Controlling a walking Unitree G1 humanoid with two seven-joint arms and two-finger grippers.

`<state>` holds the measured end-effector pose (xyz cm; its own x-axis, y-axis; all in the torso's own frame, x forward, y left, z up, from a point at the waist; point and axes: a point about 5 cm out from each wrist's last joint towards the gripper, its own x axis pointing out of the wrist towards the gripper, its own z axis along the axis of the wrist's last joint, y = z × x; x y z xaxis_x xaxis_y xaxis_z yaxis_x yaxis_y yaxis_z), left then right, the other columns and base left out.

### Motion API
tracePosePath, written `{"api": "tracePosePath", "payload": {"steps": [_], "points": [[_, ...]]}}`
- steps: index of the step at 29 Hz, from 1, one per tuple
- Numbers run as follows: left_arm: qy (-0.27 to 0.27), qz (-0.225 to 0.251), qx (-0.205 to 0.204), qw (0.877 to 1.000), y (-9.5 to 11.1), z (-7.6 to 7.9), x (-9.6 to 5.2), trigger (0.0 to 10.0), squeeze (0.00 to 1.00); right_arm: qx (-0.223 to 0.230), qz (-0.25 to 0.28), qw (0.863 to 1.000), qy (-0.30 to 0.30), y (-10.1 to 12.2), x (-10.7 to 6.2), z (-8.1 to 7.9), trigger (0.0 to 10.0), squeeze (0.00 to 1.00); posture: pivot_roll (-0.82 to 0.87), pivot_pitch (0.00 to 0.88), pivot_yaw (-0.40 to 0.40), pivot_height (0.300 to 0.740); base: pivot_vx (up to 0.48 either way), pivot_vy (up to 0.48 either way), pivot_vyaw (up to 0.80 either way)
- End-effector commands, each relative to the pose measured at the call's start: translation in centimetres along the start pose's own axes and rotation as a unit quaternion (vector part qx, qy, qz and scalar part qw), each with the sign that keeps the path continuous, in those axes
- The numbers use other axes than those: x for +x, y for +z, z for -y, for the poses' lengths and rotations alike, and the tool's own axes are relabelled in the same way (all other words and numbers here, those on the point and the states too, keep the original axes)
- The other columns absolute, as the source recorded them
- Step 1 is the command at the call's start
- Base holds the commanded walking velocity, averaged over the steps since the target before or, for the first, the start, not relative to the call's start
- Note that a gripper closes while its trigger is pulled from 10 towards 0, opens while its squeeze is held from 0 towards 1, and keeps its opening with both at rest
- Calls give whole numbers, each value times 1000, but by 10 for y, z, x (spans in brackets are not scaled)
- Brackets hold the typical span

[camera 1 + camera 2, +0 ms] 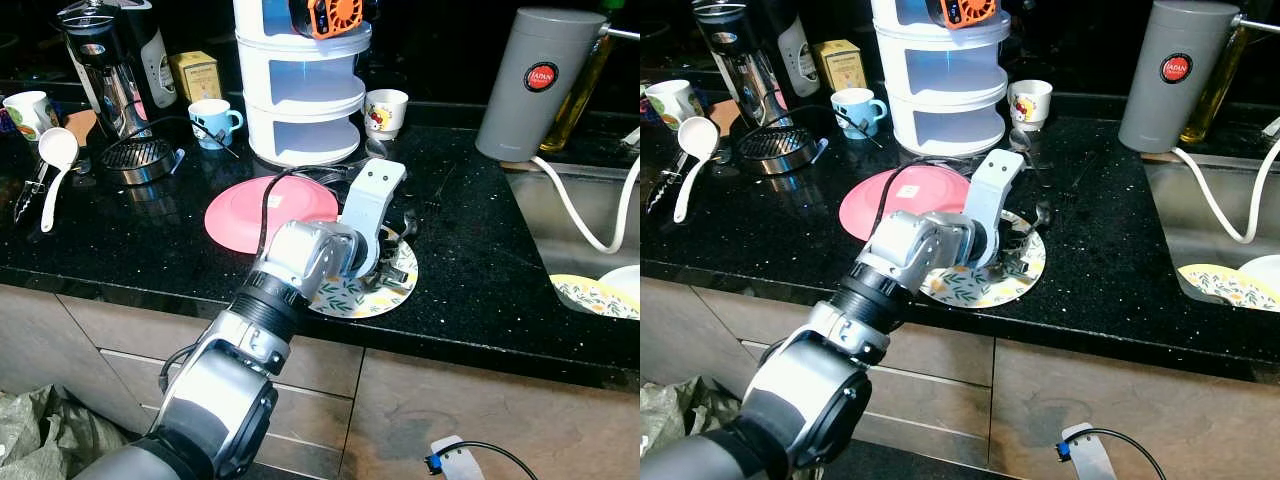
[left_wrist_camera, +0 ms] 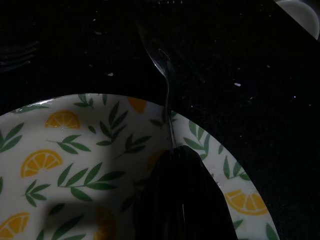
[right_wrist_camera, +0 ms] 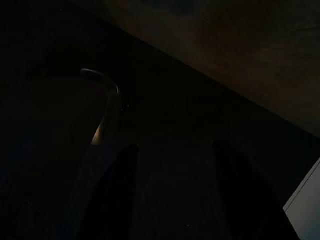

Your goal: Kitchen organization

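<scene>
1. The round white plate printed with lemon slices and green leaves (image 1: pixel 372 296) lies at the front edge of the black speckled stone counter (image 1: pixel 480 270); everything below is placed from this plate.
2. The left gripper (image 2: pixel 175 152) sits low over the plate, its two black fingers (image 2: pixel 192 190) pressed together, clenched on the handle of a silver metal spoon (image 2: pixel 167 105).
3. The spoon's handle crosses the plate's rim and its head lies out on the dark counter beyond the plate.
4. The silver left arm (image 1: pixel 300 265) reaches over the plate's near side and hides much of it in the head views.
5. A flat pink round plate (image 1: pixel 268 213) lies just beside the lemon plate, on its left.
6. Behind the plate stands a white three-tier plastic container (image 1: pixel 303 95), with a small white cup with a red print (image 1: pixel 386 111) and a light blue mug (image 1: pixel 213 121) near it.
7. Far left of the plate are a steel-and-black coffee machine (image 1: pixel 110 70), a white plastic ladle (image 1: pixel 55 160) and a yellow box (image 1: pixel 196 75).
8. Right of the plate, well apart, stand a grey cylindrical canister with a red label (image 1: pixel 528 85) and a steel sink (image 1: pixel 580 230) holding another lemon-print plate (image 1: pixel 592 295).
9. The right wrist view is very dark; whether the right gripper is released or clenched I cannot tell.
</scene>
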<state>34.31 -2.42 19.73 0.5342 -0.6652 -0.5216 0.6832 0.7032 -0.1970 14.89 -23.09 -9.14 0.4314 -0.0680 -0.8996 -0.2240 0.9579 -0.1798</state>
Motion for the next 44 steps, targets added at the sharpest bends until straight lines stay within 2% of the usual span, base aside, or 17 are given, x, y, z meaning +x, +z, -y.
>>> {"api": "tracePosePath", "payload": {"steps": [1, 6, 11, 17, 23, 26, 27, 30, 33, 34, 35, 36, 37, 40, 41, 43, 44], "points": [[27, -49, -31, 998, -28, -11, 7, 0, 0, -2, 2, 1000, 1, 2, 0, -2, 10000, 0, 0, 17, 32, 740, 0, 0, 0], [69, 18, -20, 997, -6, -22, -5, 0, 0, -3, 2, 1000, 1, 2, 0, -2, 10000, 0, -2, 18, 28, 740, 0, 0, 0], [148, 110, 5, 983, 27, -37, -33, 0, 0, -4, 1, 1000, 0, 2, 0, -1, 10000, 0, 4, 15, 19, 740, 0, 0, 0], [155, 149, 37, 976, 41, -33, -43, 0, 0, -7, 2, 1000, 0, 3, 0, 0, 10000, 0, 5, 12, 16, 740, 0, 0, 0], [129, 196, 44, 971, 49, -24, -46, 0, 0, -7, 4, 1000, -1, 3, 0, 1, 10000, 0, 2, 10, 16, 740, 0, 0, 0], [12, 288, 44, 957, 58, 0, -55, 0, 0, -3, 5, 1000, -3, 3, 0, 1, 10000, 0, 0, 8, 15, 740, 0, 0, 0], [12, 288, 44, 957, 58, 0, -55, 0, 0, -3, 5, 1000, -3, 3, 0, 1, 10000, 0, 0, 8, 15, 740, 0, 0, 0], [-123, 362, -31, 924, 56, 15, -72, 0, 0, 1, 5, 1000, -5, 3, 0, 1, 10000, 0, -2, 6, 11, 740, 0, 0, 0], [-220, 395, -45, 891, 49, 31, -89, 0, 0, 2, 3, 1000, -5, 3, 0, 1, 10000, 0, 2, 4, 8, 740, 0, 0, 0], [-241, 401, -49, 883, 46, 33, -92, 2941, 0, 2, 3, 1000, -5, 2, 0, 2, 10000, 0, 1, 1, 7, 740, 0, 0, 0], [-252, 417, -51, 872, 45, 34, -96, 6706, 0, 1, 3, 1000, -5, 2, 0, 2, 10000, 0, 0, 1, 8, 740, 0, 0, 0], [-252, 417, -51, 872, 45, 34, -96, 6706, 0, 1, 3, 1000, -5, 2, 0, 2, 10000, 0, 0, 1, 8, 740, 0, 0, 0], [-274, 443, -47, 852, 41, 34, -101, 10000, 0, 1, 3, 1000, -4, 2, 0, 2, 10000, 0, -2, 0, 7, 740, 0, 0, 0], [-282, 456, -51, 843, 39, 33, -104, 10000, 0, 0, 3, 1000, -4, 2, 0, 2, 10000, 0, -3, 0, 6, 740, 0, 0, 0], [-286, 470, -62, 832, 37, 30, -107, 10000, 0, 0, 3, 1000, -4, 2, 0, 2, 10000, 0, -4, 0, 7, 740, 0, 0, 0], [-288, 480, -70, 826, 36, 28, -108, 10000, 0, -1, 3, 1000, -4, 2, 0, 2, 10000, 0, -4, 0, 7, 740, 0, 0, 0], [-276, 483, -76, 827, 33, 24, -108, 10000, 0, 0, 3, 1000, -4, 2, 0, 2, 10000, 0, -4, 0, 7, 740, 0, 0, 0]]}}
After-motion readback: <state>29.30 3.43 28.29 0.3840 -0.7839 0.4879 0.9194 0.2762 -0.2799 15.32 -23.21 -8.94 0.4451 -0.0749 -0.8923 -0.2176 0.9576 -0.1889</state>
